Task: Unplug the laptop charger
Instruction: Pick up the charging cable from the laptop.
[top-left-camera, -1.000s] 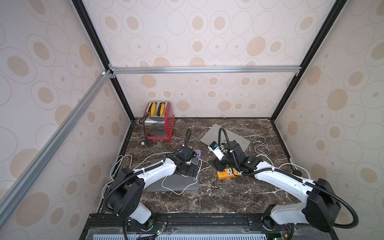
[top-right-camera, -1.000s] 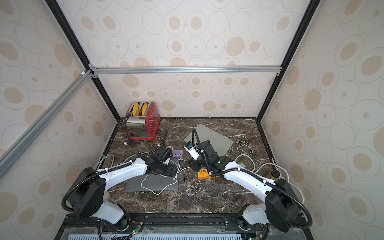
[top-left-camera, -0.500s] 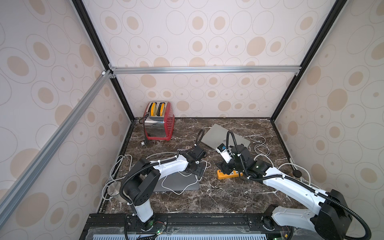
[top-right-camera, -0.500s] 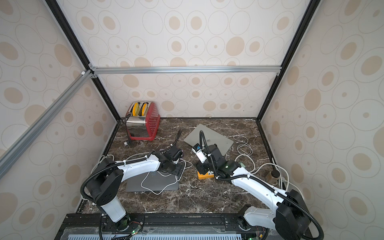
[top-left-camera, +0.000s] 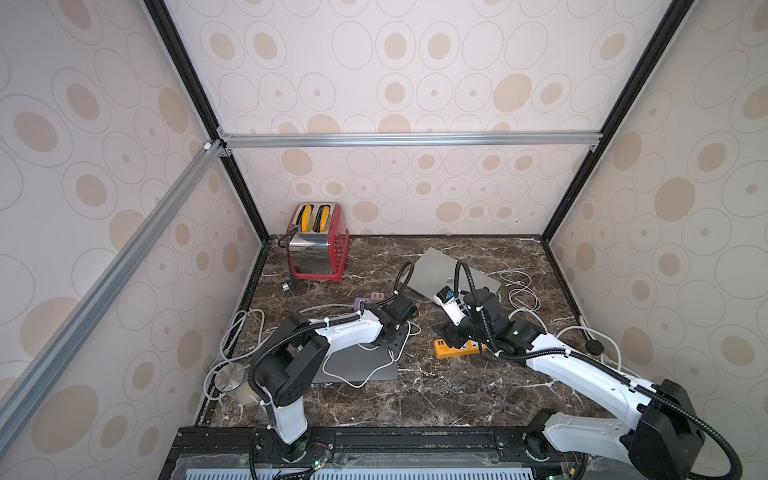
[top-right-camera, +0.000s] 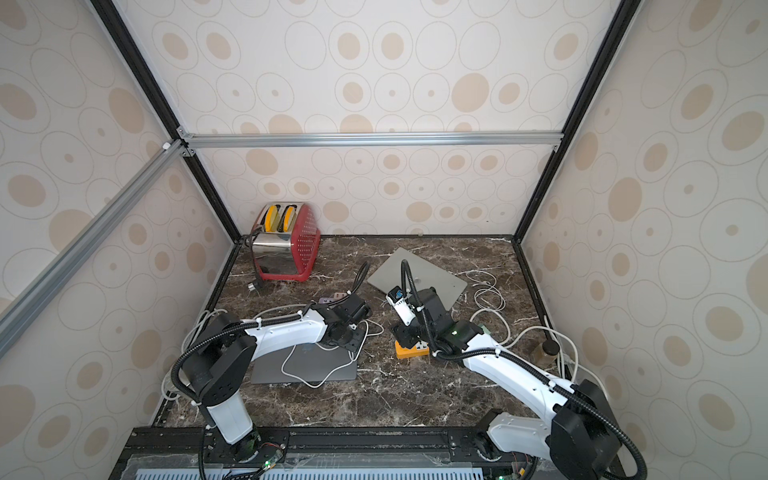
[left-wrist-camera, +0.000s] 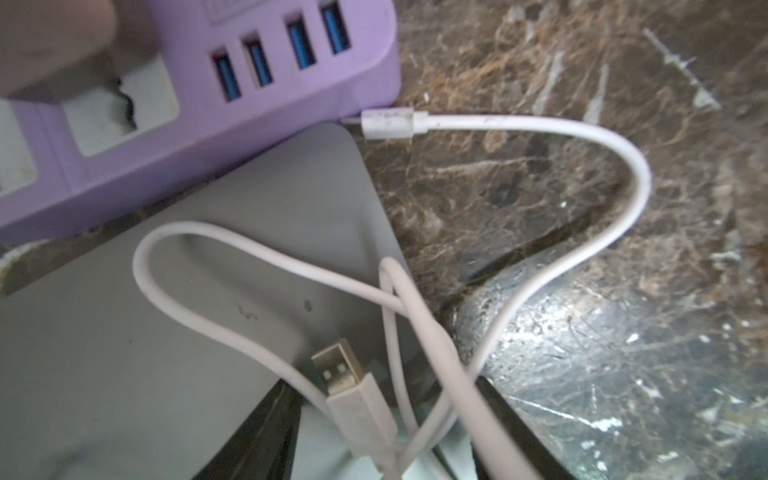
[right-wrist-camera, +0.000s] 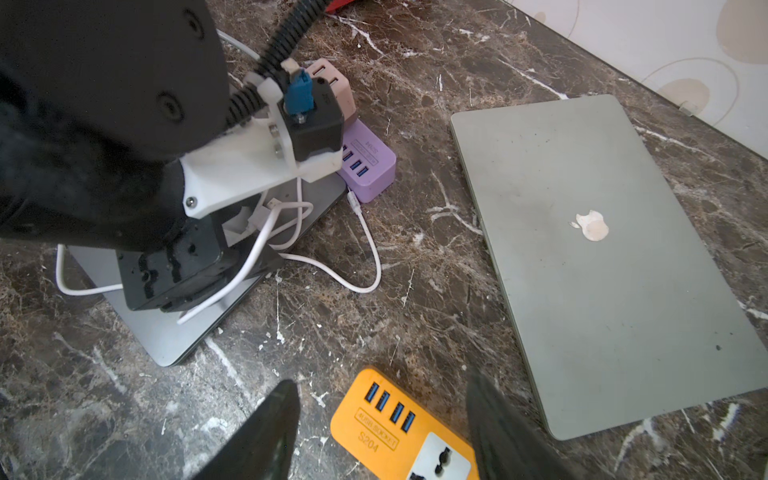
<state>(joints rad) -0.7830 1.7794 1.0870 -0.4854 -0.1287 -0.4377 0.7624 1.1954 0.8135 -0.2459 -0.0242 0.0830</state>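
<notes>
Jar (top-left-camera: 229, 376): metal lid, front left at the foot of the wall, among white leads.
Toaster (top-left-camera: 318, 243): red and chrome, back left corner, two yellow pieces in its slots. Its black plug (top-left-camera: 287, 286) lies loose on the marble counter (top-left-camera: 436, 399).
Dark grey laptop (top-left-camera: 357, 361): closed, flat, front left of centre.
Purple power strip (left-wrist-camera: 270, 112): four blue USB ports, all empty, lying against the dark grey laptop's far corner.
Laptop charger cable (left-wrist-camera: 623, 166): white, looped over the dark grey laptop's lid and out onto the counter. Its USB plug (left-wrist-camera: 340, 370) lies unplugged on the lid. Its other connector (left-wrist-camera: 388, 124) points into the laptop's corner edge, just below the purple strip; whether it is seated cannot be told.
Left gripper (left-wrist-camera: 380, 384): low over the lid, jaws partly apart, straddling the USB plug and the cable loops, with no clamp on them to be seen.
Silver laptop (right-wrist-camera: 582, 291): closed, logo up, back centre, apart from the strips.
Right gripper (right-wrist-camera: 379, 380): jaws wide, poised over the USB end of the orange strip, holding nothing.
Orange power strip (right-wrist-camera: 374, 436): flat on the counter, right of centre, four blue USB ports empty.
Spare white leads (top-left-camera: 519, 291): coiled on the counter, right of the silver laptop.
</notes>
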